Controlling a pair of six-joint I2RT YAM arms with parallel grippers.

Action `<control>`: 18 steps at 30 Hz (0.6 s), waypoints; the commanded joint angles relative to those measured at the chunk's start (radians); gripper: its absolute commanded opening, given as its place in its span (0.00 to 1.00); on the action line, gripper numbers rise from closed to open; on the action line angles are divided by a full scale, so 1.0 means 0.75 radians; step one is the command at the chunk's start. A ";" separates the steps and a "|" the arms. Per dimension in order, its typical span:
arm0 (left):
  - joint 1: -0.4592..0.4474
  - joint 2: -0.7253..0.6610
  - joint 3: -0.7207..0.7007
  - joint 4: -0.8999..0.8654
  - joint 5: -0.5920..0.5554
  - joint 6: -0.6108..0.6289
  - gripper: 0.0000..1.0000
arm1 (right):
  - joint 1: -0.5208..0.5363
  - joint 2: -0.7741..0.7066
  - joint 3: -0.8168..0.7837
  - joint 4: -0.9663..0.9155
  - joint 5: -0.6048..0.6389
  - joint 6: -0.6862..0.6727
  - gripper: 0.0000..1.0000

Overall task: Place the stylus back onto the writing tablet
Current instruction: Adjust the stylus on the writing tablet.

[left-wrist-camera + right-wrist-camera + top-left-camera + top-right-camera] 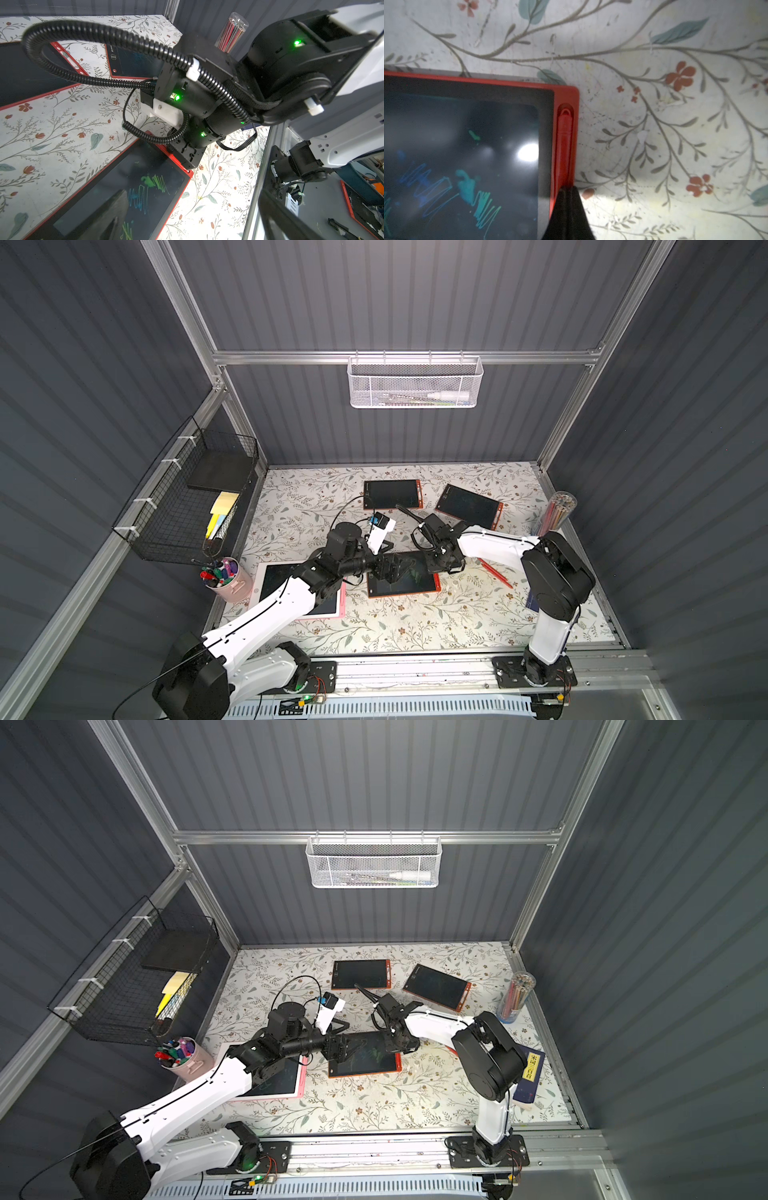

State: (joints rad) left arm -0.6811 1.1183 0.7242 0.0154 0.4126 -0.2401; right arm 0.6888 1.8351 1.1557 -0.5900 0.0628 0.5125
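Red-orange plastic frames the writing tablet point(409, 587), which lies flat near the middle of the floral table point(415, 626) in both top views. Over its 9 o'clock half hangs the left gripper point(392, 568), jaws spread wide and holding nothing. The right gripper point(444, 566) points down at the tablet's 3 o'clock edge and hides the stylus from above. A pink tablet point(276, 578) lies just beside at 9 o'clock, partly under the left arm. A second red tablet point(390, 494) at 12 o'clock and a third red tablet point(469, 506) at 1 o'clock lie well apart from it. A loose red pen point(496, 573) lies at 3 o'clock. The widest bare floor is at 6 o'clock, between the tablet's near edge and the front rail point(415, 672).

From the left wrist, the tablet's dark screen point(124, 187) carries green and blue scribbles, and the right arm's wrist stands over one red corner. Two blurred dark fingers point(274, 218) of the left gripper stand far apart. Bare table runs along the tablet's long edge.

From the right wrist, the stylus point(565, 145) lies lengthwise in the groove along the tablet's short edge, its rounded end close to the corner. The right gripper's black tips point(566, 199) are pressed together with no gap, meeting over the stylus's other end. Whether they bear down on it I cannot tell. Outside that edge the table is bare.
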 commanded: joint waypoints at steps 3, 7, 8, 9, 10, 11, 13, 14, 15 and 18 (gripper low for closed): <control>-0.002 -0.042 0.004 -0.004 -0.021 0.009 0.99 | -0.025 -0.086 -0.054 0.024 -0.099 0.039 0.11; -0.001 -0.076 0.013 -0.022 -0.047 0.003 0.99 | -0.050 -0.162 -0.116 0.028 -0.090 0.046 0.15; -0.001 -0.080 0.015 -0.031 -0.053 0.001 0.99 | -0.057 -0.173 -0.133 0.026 -0.090 0.047 0.16; -0.001 -0.089 0.020 -0.040 -0.064 -0.004 0.99 | -0.065 -0.185 -0.155 0.030 -0.092 0.051 0.17; 0.000 -0.095 0.024 -0.045 -0.074 -0.014 0.99 | -0.073 -0.197 -0.179 0.036 -0.109 0.056 0.20; 0.000 -0.100 0.030 -0.045 -0.091 -0.022 0.99 | -0.078 -0.207 -0.199 0.046 -0.125 0.063 0.21; 0.000 -0.104 0.048 -0.048 -0.141 -0.061 0.99 | -0.081 -0.233 -0.253 0.070 -0.158 0.077 0.25; 0.000 -0.100 0.058 -0.052 -0.160 -0.079 0.99 | -0.080 -0.246 -0.273 0.080 -0.176 0.081 0.26; 0.000 -0.092 0.068 -0.062 -0.178 -0.085 0.99 | -0.081 -0.263 -0.300 0.094 -0.203 0.083 0.28; 0.000 -0.069 0.097 -0.086 -0.206 -0.056 0.99 | -0.080 -0.323 -0.378 0.137 -0.254 0.080 0.47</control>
State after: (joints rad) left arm -0.6811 1.0588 0.7525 -0.0212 0.3019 -0.2745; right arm 0.6273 1.6344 0.9092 -0.5179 -0.0742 0.5709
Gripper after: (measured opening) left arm 0.992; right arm 0.411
